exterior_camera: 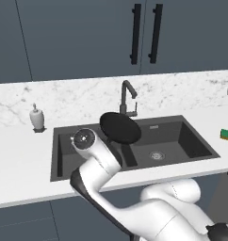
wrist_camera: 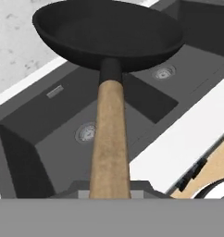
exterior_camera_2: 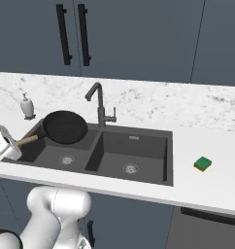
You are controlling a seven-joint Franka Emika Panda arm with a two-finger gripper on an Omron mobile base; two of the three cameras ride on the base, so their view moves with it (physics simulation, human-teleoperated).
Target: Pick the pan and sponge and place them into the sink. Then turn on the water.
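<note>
Arm (exterior_camera: 104, 172): glossy white rounded links; dark bands at joints; round grey cap (exterior_camera: 84, 138) on link end, 10 o'clock.

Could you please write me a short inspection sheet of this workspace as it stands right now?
Surface: plain white counter around the sink.
Job's things: pan held in the air over the sink's left basin by its wooden handle; sponge on the counter right of the sink; faucet behind the divider, no water running.
Clutter: white soap dispenser on the counter, left of the sink.
Tool: tool shut on the pan handle.
Cables: nothing seen.
Surroundings: dark cabinets with black handles above.
</note>
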